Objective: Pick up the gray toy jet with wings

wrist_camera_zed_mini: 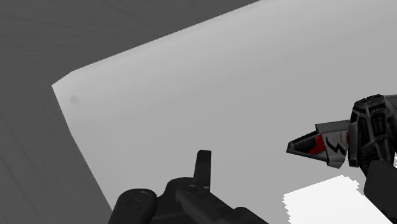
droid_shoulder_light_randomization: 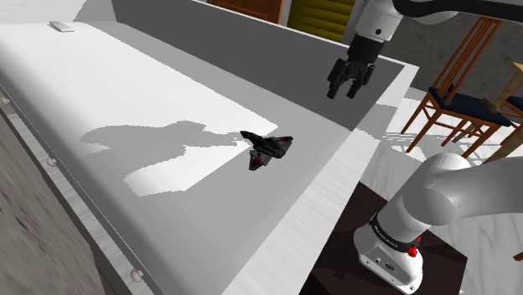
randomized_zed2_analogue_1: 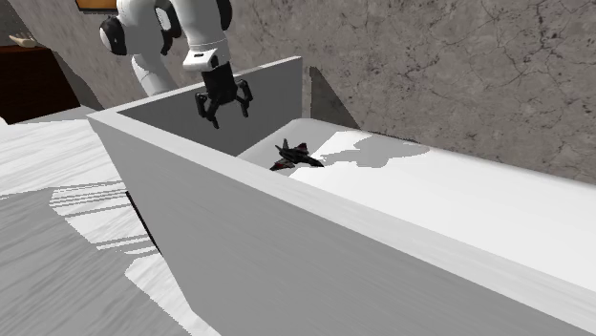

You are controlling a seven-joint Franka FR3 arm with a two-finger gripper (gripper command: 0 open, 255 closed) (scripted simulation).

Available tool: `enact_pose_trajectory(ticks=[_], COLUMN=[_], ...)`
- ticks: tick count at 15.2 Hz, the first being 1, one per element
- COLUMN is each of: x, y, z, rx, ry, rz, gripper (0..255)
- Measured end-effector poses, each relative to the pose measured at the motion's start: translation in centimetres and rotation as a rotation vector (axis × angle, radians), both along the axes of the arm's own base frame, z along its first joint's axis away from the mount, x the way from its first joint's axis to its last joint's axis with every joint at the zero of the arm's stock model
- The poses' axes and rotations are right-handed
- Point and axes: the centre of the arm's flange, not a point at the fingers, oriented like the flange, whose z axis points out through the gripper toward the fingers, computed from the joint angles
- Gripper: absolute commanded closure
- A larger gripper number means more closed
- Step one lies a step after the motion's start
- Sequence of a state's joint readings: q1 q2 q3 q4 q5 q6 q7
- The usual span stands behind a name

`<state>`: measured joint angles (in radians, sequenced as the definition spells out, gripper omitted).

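Note:
The dark gray toy jet (droid_shoulder_light_randomization: 266, 148) with red-marked wings lies flat on the white floor of a long walled basin (droid_shoulder_light_randomization: 168, 92), at the edge of the arm's shadow. My black gripper (droid_shoulder_light_randomization: 348, 84) hangs open in the air above the basin's end, toward the stand from the jet and well above it, touching nothing. From the second exterior view the jet (randomized_zed2_analogue_1: 296, 156) sits just behind the basin's near wall, with the gripper (randomized_zed2_analogue_1: 224, 103) up and to the left of it. In the wrist view the jet (wrist_camera_zed_mini: 356, 137) lies past the right fingertip (wrist_camera_zed_mini: 383, 184); the gripper (wrist_camera_zed_mini: 292, 181) holds nothing.
Grey walls (randomized_zed2_analogue_1: 287, 239) line only some sides of the basin; its corner (wrist_camera_zed_mini: 60, 89) lies under the hand. Wooden chairs with blue seats (droid_shoulder_light_randomization: 461, 94) stand beyond the stand (droid_shoulder_light_randomization: 394, 243). A small white object (droid_shoulder_light_randomization: 60, 27) lies at the basin's far end. Round knobs (droid_shoulder_light_randomization: 136, 274) line the outer edge.

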<state>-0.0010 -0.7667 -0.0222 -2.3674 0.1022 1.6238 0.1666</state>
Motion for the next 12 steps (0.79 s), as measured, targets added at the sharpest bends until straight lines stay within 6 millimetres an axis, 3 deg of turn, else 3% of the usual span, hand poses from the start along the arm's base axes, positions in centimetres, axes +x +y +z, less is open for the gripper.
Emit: enact_pose_trajectory(ticks=[3, 12], x=[1.1, 8.8], y=[1.2, 9.0], z=[-0.8, -5.0], rx=[-0.001, -0.005], ry=[0.01, 0.076], rz=[-0.003, -0.025], gripper=[0, 0])
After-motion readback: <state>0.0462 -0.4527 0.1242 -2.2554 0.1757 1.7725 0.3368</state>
